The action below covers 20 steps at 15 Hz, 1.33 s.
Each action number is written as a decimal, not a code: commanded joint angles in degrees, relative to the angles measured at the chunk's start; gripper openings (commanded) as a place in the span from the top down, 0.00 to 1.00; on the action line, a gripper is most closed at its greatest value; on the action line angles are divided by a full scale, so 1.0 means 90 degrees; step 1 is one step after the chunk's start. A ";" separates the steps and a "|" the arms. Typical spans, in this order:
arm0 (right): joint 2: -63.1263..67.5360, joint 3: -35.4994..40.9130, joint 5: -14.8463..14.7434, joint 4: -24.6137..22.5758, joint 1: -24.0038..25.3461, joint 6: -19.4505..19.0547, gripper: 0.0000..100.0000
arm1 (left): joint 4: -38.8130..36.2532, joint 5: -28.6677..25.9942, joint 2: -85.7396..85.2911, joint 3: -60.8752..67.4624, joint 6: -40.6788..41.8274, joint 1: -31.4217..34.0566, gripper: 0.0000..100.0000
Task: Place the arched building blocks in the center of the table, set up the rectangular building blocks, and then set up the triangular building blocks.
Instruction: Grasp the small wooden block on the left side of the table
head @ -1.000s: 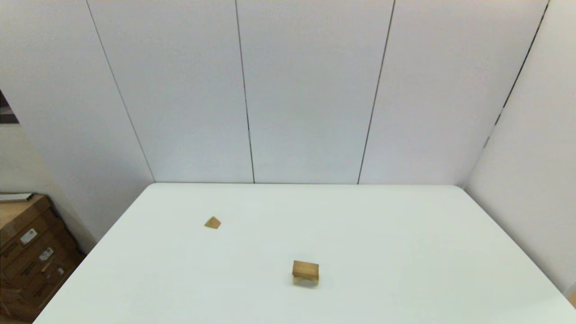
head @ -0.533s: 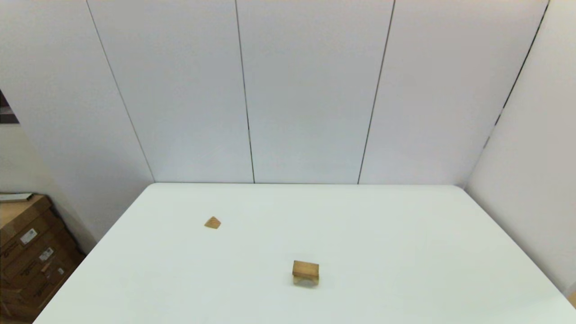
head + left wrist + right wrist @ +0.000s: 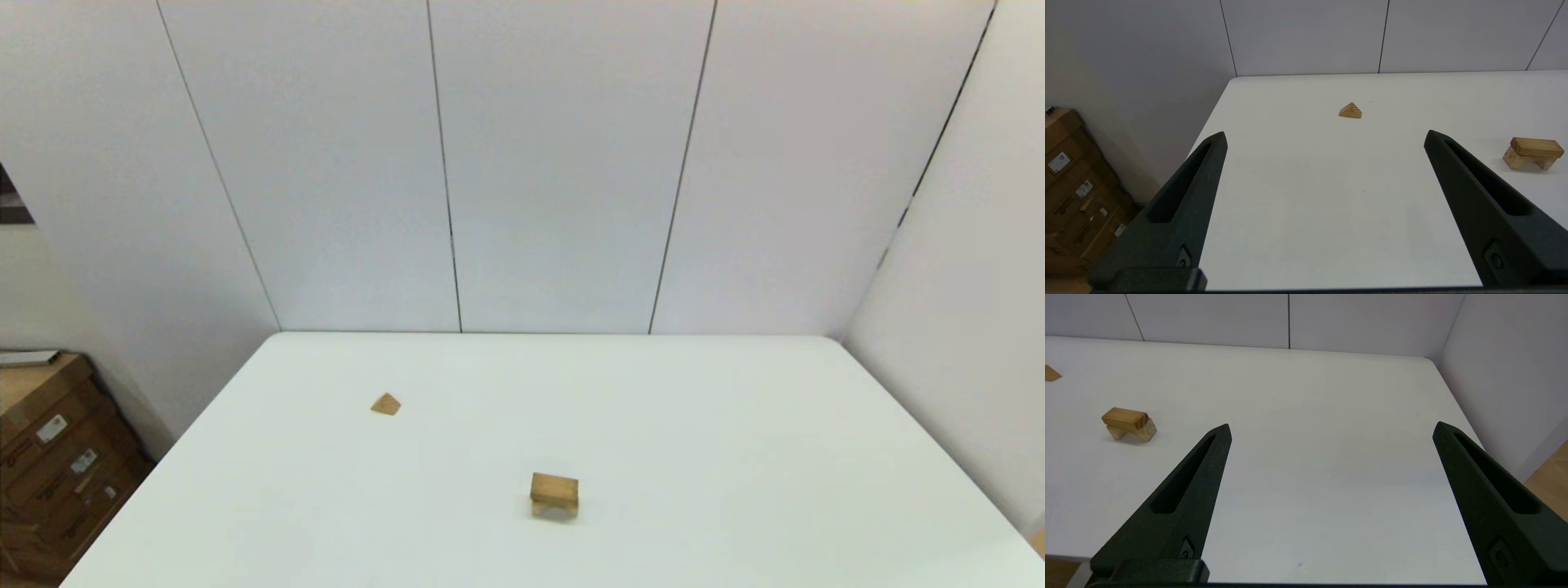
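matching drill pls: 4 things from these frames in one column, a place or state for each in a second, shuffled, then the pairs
Things:
1. rectangular block
2. arched block
3. triangular block
4. left gripper

Places or states:
A. alone on the table, on the robot's left and farther back
B. open, holding nothing
C. lying flat on top of another block
D. standing on its two legs on the table

Pairs: 1-C, 2-D, 3-A, 4-B

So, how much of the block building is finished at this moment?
Done: the rectangular block lies on the arched block, mid-table. In hand: nothing; the left gripper and right gripper are open and empty, near the table's near edge. Left: the triangular block, lying apart from the stack.
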 commanded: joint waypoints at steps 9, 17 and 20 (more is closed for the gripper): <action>0.0012 -0.0005 0.0003 0.0005 0.0001 -0.0009 0.00 | 0.0507 0.0002 0.3641 -0.2529 -0.0537 0.0021 0.00; 0.0002 -0.0005 0.0003 0.0005 0.0001 0.0001 0.00 | 0.0917 0.0334 0.9334 -0.5752 -0.3643 -0.0789 0.00; 0.0002 -0.0005 0.0003 0.0005 0.0001 -0.0009 0.00 | 0.1044 0.1007 1.0877 -0.6787 -0.4639 -0.1619 0.00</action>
